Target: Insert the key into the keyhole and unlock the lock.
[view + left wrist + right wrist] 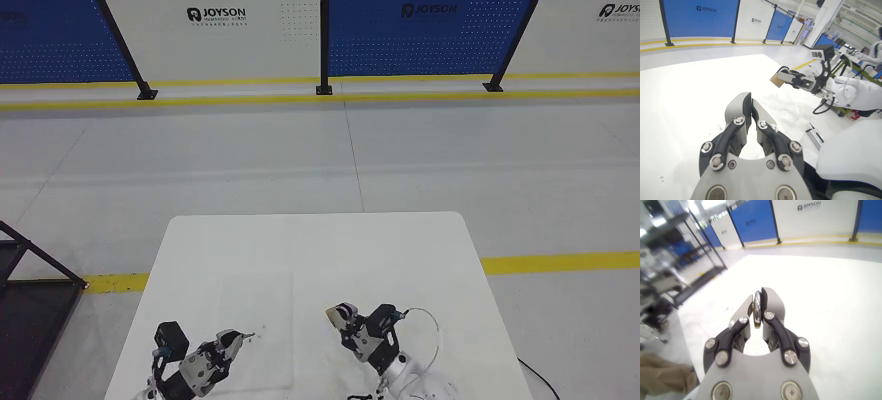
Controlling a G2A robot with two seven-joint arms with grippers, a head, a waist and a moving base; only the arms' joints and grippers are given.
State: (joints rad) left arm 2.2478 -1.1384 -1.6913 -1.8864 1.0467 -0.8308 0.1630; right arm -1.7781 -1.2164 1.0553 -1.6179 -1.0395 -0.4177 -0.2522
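lock [757, 310] clamped between right fingers [775, 303], above table [819, 291]

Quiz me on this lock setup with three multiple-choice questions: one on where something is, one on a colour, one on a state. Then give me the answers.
1. Where is the padlock?
A) in a drawer
B) clamped in the right hand, above the table
C) hanging on a hook

2. What colour is the padlock's body?
A) red
B) black
C) brass-yellow

3. How is the left hand set?
A) fingers spread wide
B) fingers shut together
C) gripping a cup

Answers:
1 B: the right wrist view shows its shackle pinched between the pads.
2 C: the left wrist view shows a tan brass block.
3 B: its pads meet at the tips.
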